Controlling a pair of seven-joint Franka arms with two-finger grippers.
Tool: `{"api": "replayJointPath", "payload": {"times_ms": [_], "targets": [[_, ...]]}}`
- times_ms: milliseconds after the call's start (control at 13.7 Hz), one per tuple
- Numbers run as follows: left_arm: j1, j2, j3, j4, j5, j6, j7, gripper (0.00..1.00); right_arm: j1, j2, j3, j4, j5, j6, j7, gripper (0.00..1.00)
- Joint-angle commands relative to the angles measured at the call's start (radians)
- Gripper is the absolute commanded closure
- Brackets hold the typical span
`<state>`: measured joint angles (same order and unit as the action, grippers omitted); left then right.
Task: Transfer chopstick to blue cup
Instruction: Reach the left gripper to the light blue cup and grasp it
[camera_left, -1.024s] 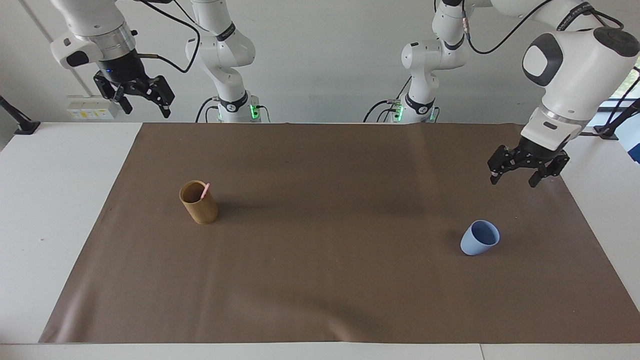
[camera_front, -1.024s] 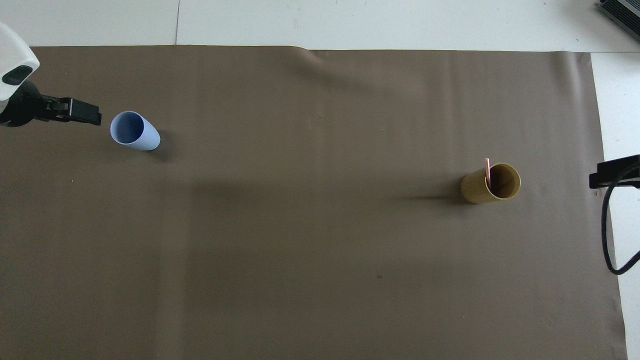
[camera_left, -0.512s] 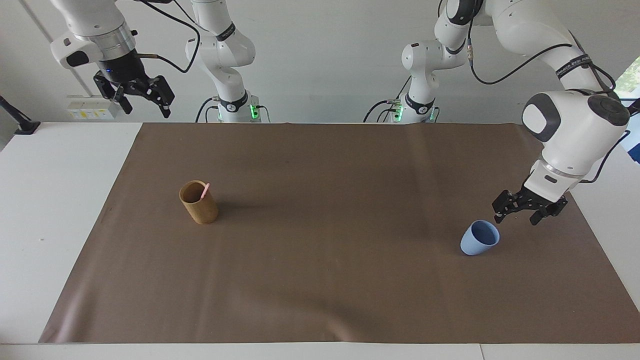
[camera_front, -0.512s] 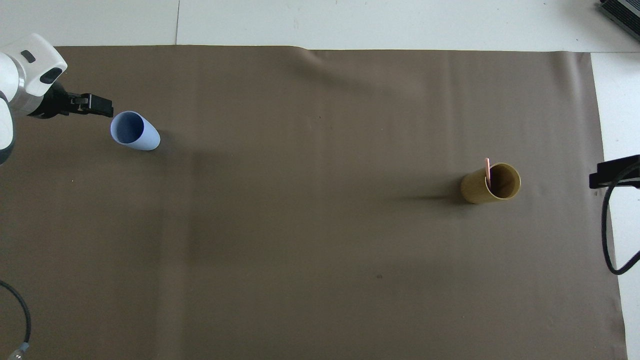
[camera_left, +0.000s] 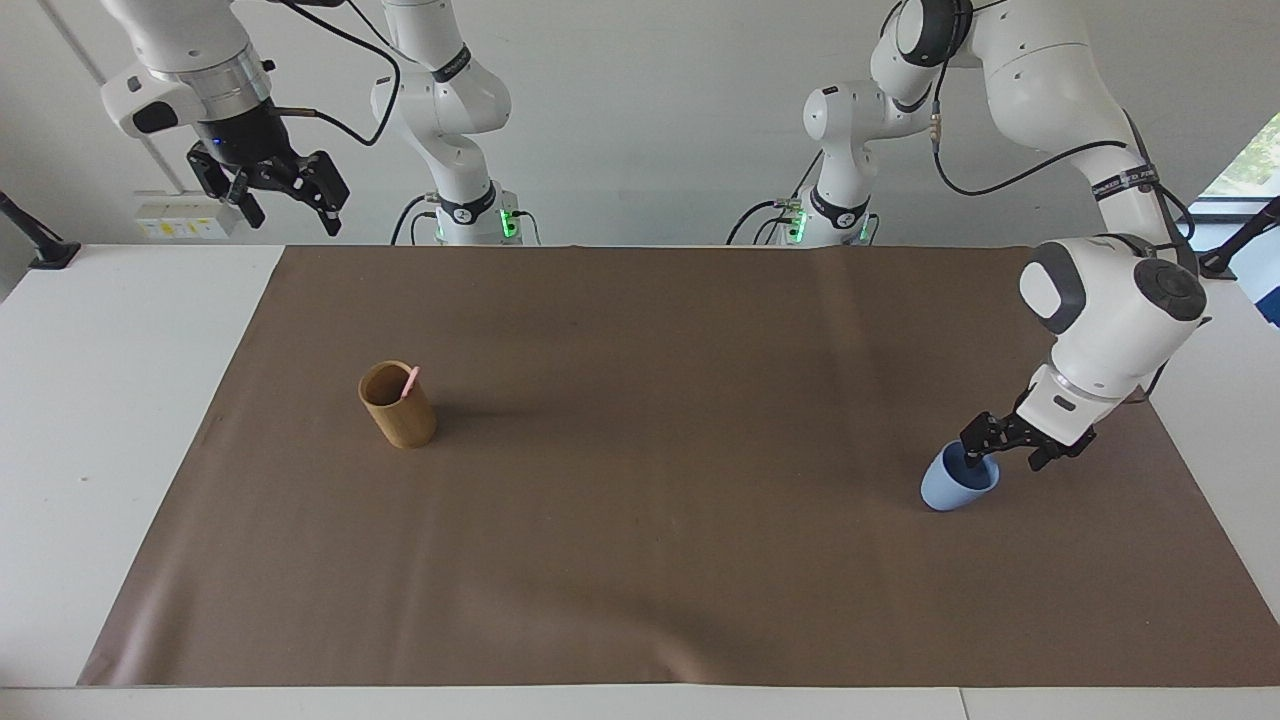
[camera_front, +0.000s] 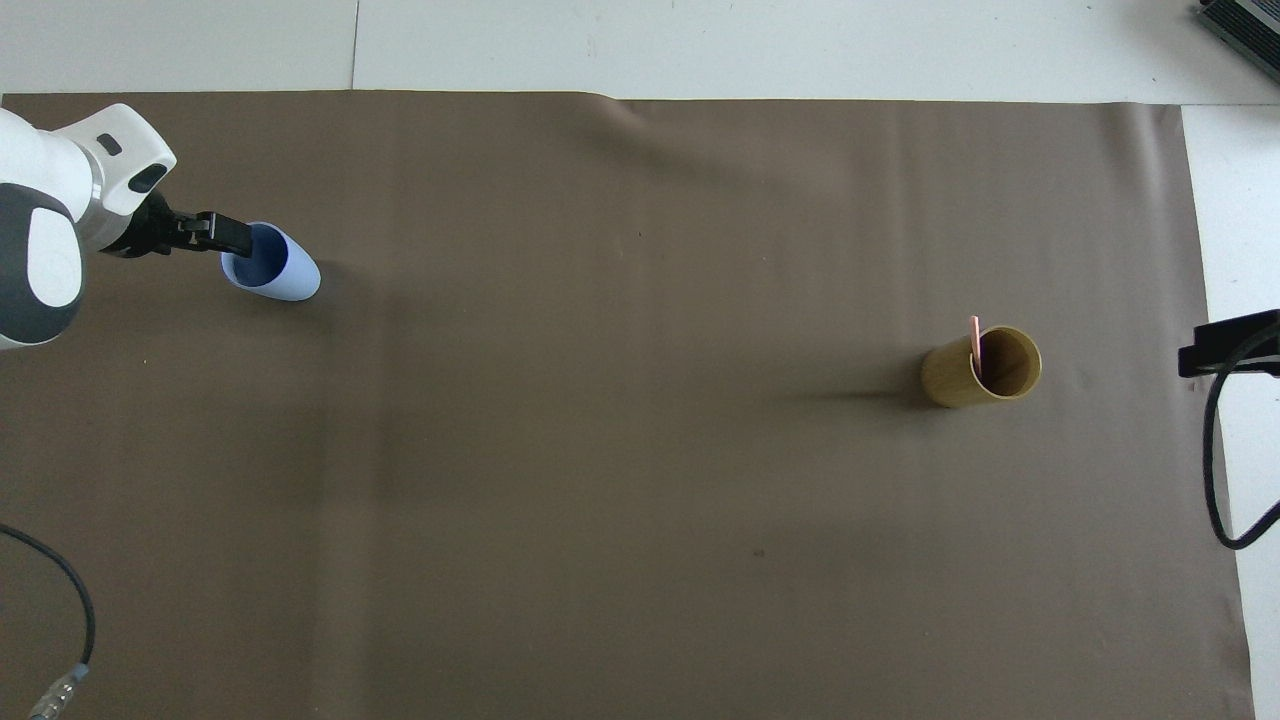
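A: Materials & shapes?

B: Brown mat (camera_left: 640, 520), smooth, a few soft ripples, laid on a white table (camera_left: 110, 400). Blue cup (camera_left: 958, 485) is matte, no handle, tapers to a narrow base, darker inside. Tan cup (camera_left: 398, 404) is a taller cylinder w/ a wood-like look. One thin pale-pink chopstick (camera_left: 409, 382) stands in the tan cup, leaning on the rim, tip poking out.

A: Where on the mat, overhead view as a clock?

B: Blue cup approx 10 o'clock, toward the left arm's end. Tan cup approx 3 o'clock, toward the right arm's end. Well apart from each other.

A: Edges, room to move?

B: Blue cup sits near the mat's short edge at the left arm's end, w/ white table past it. Wide bare mat between the two cups and nearer the robots too.

A: Grippers?

B: Left gripper (camera_left: 1008, 444) is down at the blue cup's rim, jaws spread wide, one finger over the cup's mouth, the other outside the wall. Can't tell if it touches; nothing gripped. Right gripper (camera_left: 290, 205) waits high over the table edge at its own end, jaws apart, holding nothing.
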<state>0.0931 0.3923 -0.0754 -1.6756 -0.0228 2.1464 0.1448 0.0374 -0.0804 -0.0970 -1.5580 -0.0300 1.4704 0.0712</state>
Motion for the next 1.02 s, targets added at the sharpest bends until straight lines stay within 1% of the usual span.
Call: {"api": "replayJointPath", "payload": {"times_ms": [0, 73, 146, 293, 366, 439, 512, 585, 805, 951], "targets": [[0.004, -0.021, -0.006, -0.085, 0.001, 0.082, 0.015, 0.00, -0.011, -0.016, 0.010, -0.014, 0.015, -0.004, 0.002, 0.00], [0.007, -0.023, -0.007, -0.099, 0.001, 0.105, 0.013, 0.00, -0.011, -0.016, 0.010, -0.014, 0.015, -0.004, 0.002, 0.00], [0.005, -0.023, -0.007, -0.104, 0.000, 0.110, 0.013, 0.10, -0.011, -0.016, 0.010, -0.016, 0.015, -0.004, 0.002, 0.00], [0.004, -0.023, -0.007, -0.105, 0.000, 0.113, 0.006, 0.42, -0.011, -0.016, 0.010, -0.014, 0.015, -0.004, 0.002, 0.00], [0.002, -0.024, -0.007, -0.105, -0.003, 0.115, -0.007, 0.64, -0.011, -0.016, 0.010, -0.016, 0.015, -0.004, 0.002, 0.00], [0.005, -0.024, -0.007, -0.105, -0.011, 0.115, -0.014, 0.83, -0.011, -0.016, 0.010, -0.016, 0.015, -0.004, 0.002, 0.00], [0.005, -0.024, -0.007, -0.102, -0.014, 0.115, -0.013, 0.97, -0.011, -0.016, 0.010, -0.014, 0.015, -0.004, 0.002, 0.00], [0.005, -0.023, -0.007, -0.099, -0.023, 0.110, -0.014, 1.00, -0.011, -0.016, 0.010, -0.014, 0.015, -0.004, 0.002, 0.00], [-0.003, -0.026, -0.006, -0.089, -0.028, 0.107, -0.014, 1.00, -0.011, -0.016, 0.010, -0.016, 0.015, -0.004, 0.002, 0.00], [-0.010, -0.052, -0.006, -0.084, -0.028, 0.087, -0.019, 1.00, -0.011, -0.016, 0.010, -0.014, 0.015, -0.004, 0.002, 0.00]]}}
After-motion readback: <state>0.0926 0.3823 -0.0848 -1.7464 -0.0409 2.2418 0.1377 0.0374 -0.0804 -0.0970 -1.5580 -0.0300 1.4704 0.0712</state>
